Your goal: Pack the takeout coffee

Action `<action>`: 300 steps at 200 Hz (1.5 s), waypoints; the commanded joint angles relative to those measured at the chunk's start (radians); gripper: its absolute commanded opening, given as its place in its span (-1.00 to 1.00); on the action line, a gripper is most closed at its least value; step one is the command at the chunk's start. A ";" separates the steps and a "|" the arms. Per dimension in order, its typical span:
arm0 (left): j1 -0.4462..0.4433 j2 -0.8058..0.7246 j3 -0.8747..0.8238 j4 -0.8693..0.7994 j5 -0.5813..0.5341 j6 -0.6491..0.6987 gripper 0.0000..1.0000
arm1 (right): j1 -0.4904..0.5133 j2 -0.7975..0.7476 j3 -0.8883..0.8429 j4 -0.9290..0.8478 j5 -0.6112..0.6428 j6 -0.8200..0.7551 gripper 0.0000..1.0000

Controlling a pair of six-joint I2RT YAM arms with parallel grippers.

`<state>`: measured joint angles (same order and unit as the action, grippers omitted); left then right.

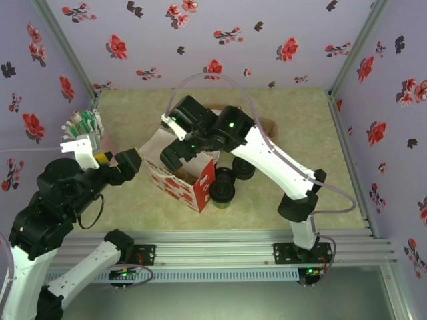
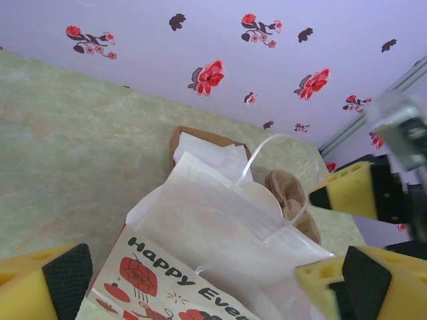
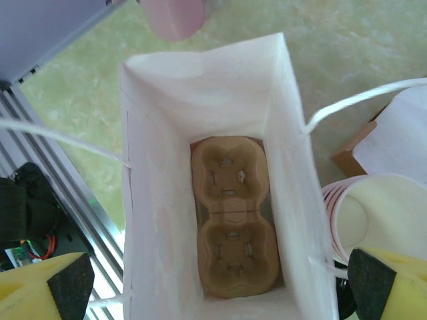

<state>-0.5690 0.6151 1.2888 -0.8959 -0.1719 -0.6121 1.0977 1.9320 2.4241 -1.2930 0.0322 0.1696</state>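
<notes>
Two pairs spread wide, gripping nothing. Up top, right fingers (image 3: 70,283) hang over open white paper bag (image 3: 200,100), brown pulp two-cup carrier (image 3: 233,213) inside. Beside bag, left fingers (image 2: 67,273); contact unclear. Dark lidded takeout coffee cup (image 1: 223,190) sits on green desk (image 1: 307,113), just beside bag.

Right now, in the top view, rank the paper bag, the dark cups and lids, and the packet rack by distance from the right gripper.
1. Paper bag, directly under the right gripper.
2. Dark cups and lids, just right of the bag.
3. Packet rack, far left.
</notes>
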 commanded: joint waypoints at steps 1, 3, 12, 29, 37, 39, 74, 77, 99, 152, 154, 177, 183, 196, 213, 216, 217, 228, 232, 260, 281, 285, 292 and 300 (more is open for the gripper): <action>0.007 -0.019 -0.023 -0.051 0.011 -0.032 0.98 | 0.002 -0.101 -0.084 0.051 0.058 0.044 0.98; 0.007 -0.020 -0.025 -0.056 0.010 -0.034 0.99 | 0.001 -0.112 -0.097 0.057 0.061 0.044 0.98; 0.007 -0.028 -0.033 -0.078 0.008 -0.041 0.98 | -0.002 -0.161 -0.162 0.082 0.071 0.046 0.98; 0.007 -0.060 -0.051 -0.124 -0.004 -0.060 0.98 | -0.006 -0.264 -0.300 0.127 0.098 0.054 0.98; 0.007 -0.078 -0.057 -0.149 -0.008 -0.071 0.98 | -0.008 -0.321 -0.377 0.163 0.126 0.061 0.98; 0.007 -0.083 -0.059 -0.155 -0.009 -0.074 0.98 | -0.008 -0.337 -0.392 0.170 0.135 0.065 0.98; 0.007 -0.153 -0.092 -0.268 -0.005 -0.128 0.95 | -0.032 -0.585 -0.752 0.287 0.168 0.095 0.98; 0.006 -0.156 -0.094 -0.277 -0.004 -0.132 0.94 | -0.036 -0.596 -0.768 0.291 0.169 0.101 0.98; 0.007 -0.182 -0.124 -0.325 0.008 -0.163 0.83 | -0.075 -0.692 -0.930 0.312 0.145 0.133 0.98; 0.007 -0.187 -0.306 -0.233 0.148 -0.235 0.53 | -0.111 -0.736 -1.167 0.357 0.025 0.163 0.98; 0.007 -0.187 -0.314 -0.227 0.152 -0.238 0.52 | -0.111 -0.732 -1.177 0.360 0.015 0.163 0.98; 0.006 -0.193 -0.403 -0.149 0.200 -0.270 0.46 | -0.111 -0.706 -1.234 0.396 -0.014 0.173 0.96; 0.006 -0.192 -0.425 -0.133 0.209 -0.278 0.45 | -0.110 -0.696 -1.247 0.408 -0.019 0.176 0.96; 0.006 -0.196 -0.459 -0.105 0.217 -0.290 0.45 | -0.110 -0.670 -1.263 0.427 -0.016 0.190 0.93; 0.006 -0.201 -0.486 -0.087 0.218 -0.292 0.44 | -0.111 -0.632 -1.272 0.455 -0.007 0.236 0.88; 0.006 -0.201 -0.487 -0.086 0.218 -0.292 0.44 | -0.110 -0.625 -1.272 0.459 -0.006 0.247 0.87; 0.006 -0.200 -0.489 -0.085 0.217 -0.292 0.44 | -0.109 -0.623 -1.272 0.461 -0.005 0.250 0.86; 0.006 -0.200 -0.495 -0.081 0.215 -0.292 0.44 | -0.106 -0.598 -1.269 0.468 0.015 0.286 0.86; 0.005 -0.201 -0.498 -0.079 0.215 -0.292 0.44 | -0.102 -0.591 -1.269 0.471 0.025 0.297 0.86; 0.006 -0.200 -0.517 -0.066 0.213 -0.290 0.44 | -0.086 -0.538 -1.259 0.493 0.052 0.362 0.88; 0.005 -0.201 -0.522 -0.066 0.209 -0.285 0.44 | -0.066 -0.492 -1.244 0.500 0.076 0.397 0.89; 0.006 -0.200 -0.523 -0.067 0.209 -0.284 0.44 | -0.062 -0.483 -1.239 0.497 0.085 0.401 0.89; 0.006 -0.200 -0.523 -0.069 0.208 -0.283 0.44 | -0.056 -0.470 -1.233 0.494 0.097 0.409 0.89; 0.005 -0.202 -0.523 -0.070 0.206 -0.282 0.44 | -0.049 -0.457 -1.226 0.494 0.105 0.415 0.90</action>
<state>-0.5690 0.4255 0.7727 -0.9882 0.0307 -0.8883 1.0260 1.4391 1.1625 -0.8089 0.0761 0.5201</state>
